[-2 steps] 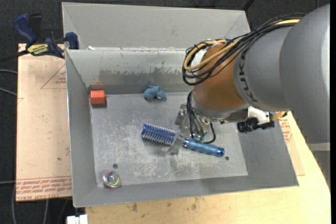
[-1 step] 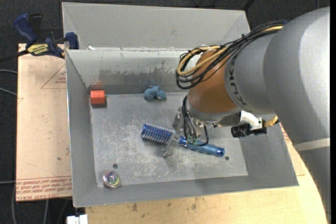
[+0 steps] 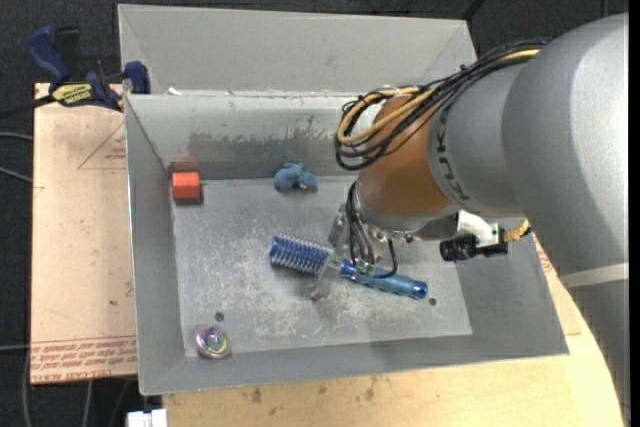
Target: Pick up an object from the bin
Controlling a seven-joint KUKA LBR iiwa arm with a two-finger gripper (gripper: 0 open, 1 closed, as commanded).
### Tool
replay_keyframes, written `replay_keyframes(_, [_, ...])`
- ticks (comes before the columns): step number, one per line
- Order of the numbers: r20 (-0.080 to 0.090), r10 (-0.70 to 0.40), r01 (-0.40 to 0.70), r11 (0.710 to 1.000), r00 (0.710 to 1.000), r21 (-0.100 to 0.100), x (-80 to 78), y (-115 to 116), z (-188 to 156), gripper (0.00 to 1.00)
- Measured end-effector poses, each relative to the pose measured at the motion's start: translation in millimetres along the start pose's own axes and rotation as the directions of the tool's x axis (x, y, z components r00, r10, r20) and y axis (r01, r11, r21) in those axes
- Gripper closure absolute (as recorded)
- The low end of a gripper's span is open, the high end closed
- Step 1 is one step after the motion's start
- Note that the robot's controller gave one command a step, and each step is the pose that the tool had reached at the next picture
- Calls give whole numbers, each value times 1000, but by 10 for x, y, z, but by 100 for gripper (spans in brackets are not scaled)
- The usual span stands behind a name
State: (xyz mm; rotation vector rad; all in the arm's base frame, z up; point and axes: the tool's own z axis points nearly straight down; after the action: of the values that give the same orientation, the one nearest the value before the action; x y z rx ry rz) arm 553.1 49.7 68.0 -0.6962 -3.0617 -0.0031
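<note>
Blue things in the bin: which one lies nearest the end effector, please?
The bristled blue brush, at the end effector; the blue lump lies at the back.

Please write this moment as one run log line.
gripper | low over blue brush | bin centre | apart: orange block, blue lump, shiny disc

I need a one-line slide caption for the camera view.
Robot arm over a blue brush in the grey bin; an orange block and a blue lump lie by its far wall.
</note>
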Motion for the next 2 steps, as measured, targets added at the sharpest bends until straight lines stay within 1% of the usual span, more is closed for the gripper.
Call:
replay_keyframes(1, [1, -1, 1, 1000, 1000, 0, -1, 4, -6, 100])
replay_keyframes(2, [2, -3, 3, 1000, 1000, 0, 2, 11, -94, 100])
